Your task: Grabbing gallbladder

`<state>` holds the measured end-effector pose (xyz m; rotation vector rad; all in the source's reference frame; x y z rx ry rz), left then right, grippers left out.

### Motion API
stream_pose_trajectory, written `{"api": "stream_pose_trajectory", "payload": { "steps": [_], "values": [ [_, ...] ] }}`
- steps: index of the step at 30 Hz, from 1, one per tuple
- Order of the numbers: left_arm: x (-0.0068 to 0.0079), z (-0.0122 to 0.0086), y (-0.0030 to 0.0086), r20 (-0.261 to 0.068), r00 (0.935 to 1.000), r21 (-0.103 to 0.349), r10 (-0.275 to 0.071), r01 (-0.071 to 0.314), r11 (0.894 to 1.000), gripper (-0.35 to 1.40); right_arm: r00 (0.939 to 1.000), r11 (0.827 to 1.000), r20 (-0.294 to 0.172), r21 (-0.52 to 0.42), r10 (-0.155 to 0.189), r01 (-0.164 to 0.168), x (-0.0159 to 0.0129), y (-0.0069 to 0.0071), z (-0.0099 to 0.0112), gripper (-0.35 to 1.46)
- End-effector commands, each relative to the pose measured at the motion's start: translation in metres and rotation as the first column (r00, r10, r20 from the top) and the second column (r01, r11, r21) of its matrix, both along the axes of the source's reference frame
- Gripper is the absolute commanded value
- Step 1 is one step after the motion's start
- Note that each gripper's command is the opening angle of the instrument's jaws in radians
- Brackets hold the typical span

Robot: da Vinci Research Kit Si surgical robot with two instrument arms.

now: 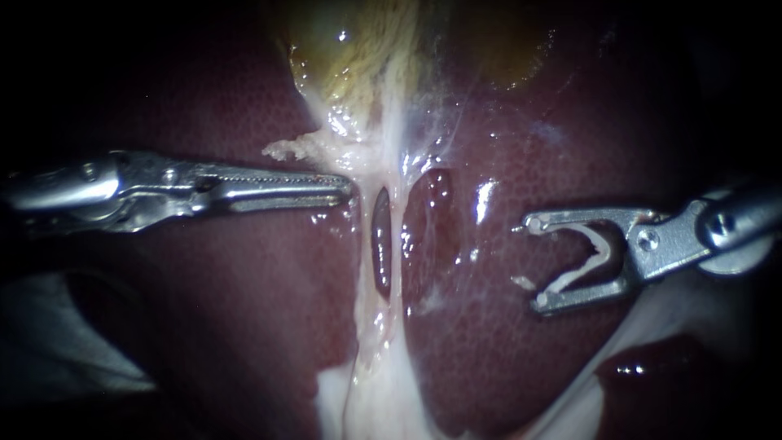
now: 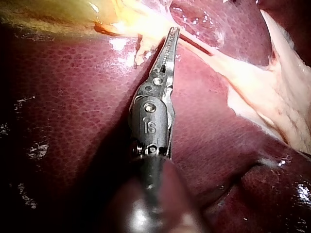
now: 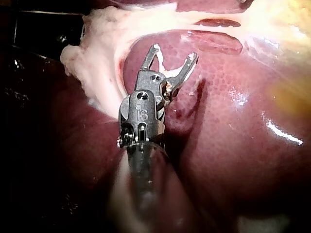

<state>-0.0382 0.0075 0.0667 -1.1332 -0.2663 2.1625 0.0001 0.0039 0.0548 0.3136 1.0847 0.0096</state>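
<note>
Grabbing the gallbladder [image 1: 358, 57]: my left instrument [image 1: 349, 191] lies just below it, pincer closed and empty.
My right instrument [image 1: 531, 265], pincer wide, sits farther off; I'd open the left and take the gallbladder's wall gently.

We take liver [image 1: 244, 277] as carrier: dark red, wet, glossy. Yellowish gallbladder [image 1: 350, 49] lies on it. From gallbladder's lower end pale tissue band [image 1: 371, 159] runs down over liver, touching it. Below gallbladder band splits into two pale strands [image 1: 397, 244], dark red gap between. Frayed pale tag [image 1: 285, 150] sticks out left of gallbladder's lower end. We cannot tell what liver rests on.
</note>
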Motion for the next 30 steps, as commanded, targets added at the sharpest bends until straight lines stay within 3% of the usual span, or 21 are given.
{"api": "stream_pose_trajectory", "payload": {
  "steps": [1, 5, 8, 12, 20, 24, 27, 30],
  "values": [
    [0.0, 0.0, 0.0, 0.007, 0.9999, 0.005, 0.008, -0.008, 1.0, -0.35, 1.0, 1.0, 0.0, 0.0, 0.0, 0.0, 0.0, 0.0, 0.0, 0.5],
    [-0.0001, -0.0002, 0.0001, 0.01, 0.9998, 0.003, 0.014, -0.015, 1.0, -0.35, 1.0, 1.0, 0.0, 0.0, 0.0, 0.0, 0.0, 0.0, 0.0, 0.5],
    [-0.0002, -0.0005, 0.0, 0.013, 0.9988, -0.024, 0.047, -0.046, 0.999, -0.35, 1.0, 1.0, 0.0, 0.0, 0.0, 0.0, 0.0, 0.0, 0.0, 0.5],
    [-0.0003, -0.0016, -0.0004, 0.054, 0.9951, -0.004, 0.083, -0.083, 0.997, 0.15, 1.0, 1.0, 0.0, 0.0, 0.0, 0.0, -0.0001, 0.0, 0.0, 0.5],
    [0.0001, -0.0034, -0.0012, 0.066, 0.9931, 0.003, 0.097, -0.097, 0.995, 0.57, 1.0, 1.0, 0.0, 0.0, 0.0, 0.0, -0.0001, 0.0, 0.0, 0.5],
    [0.0013, -0.004, -0.0006, 0.075, 0.9919, 0.006, 0.102, -0.103, 0.995, 0.71, 1.0, 1.0, -0.001, 0.0, 0.0, 0.0, -0.0001, 0.0, 0.0, 0.5],
    [0.0024, -0.0049, 0.0003, 0.088, 0.9911, 0.0, 0.1, -0.1, 0.995, 0.77, 1.0, 1.0, -0.001, 0.0, -0.001, 0.001, -0.0002, 0.0, 0.0, 0.5],
    [0.0036, -0.006, 0.0016, 0.079, 0.993, -0.012, 0.088, -0.087, 0.996, 0.79, 1.0, 1.0, -0.001, 0.0, -0.001, 0.001, -0.0002, 0.0, 0.0, 0.5]
  ]
}}
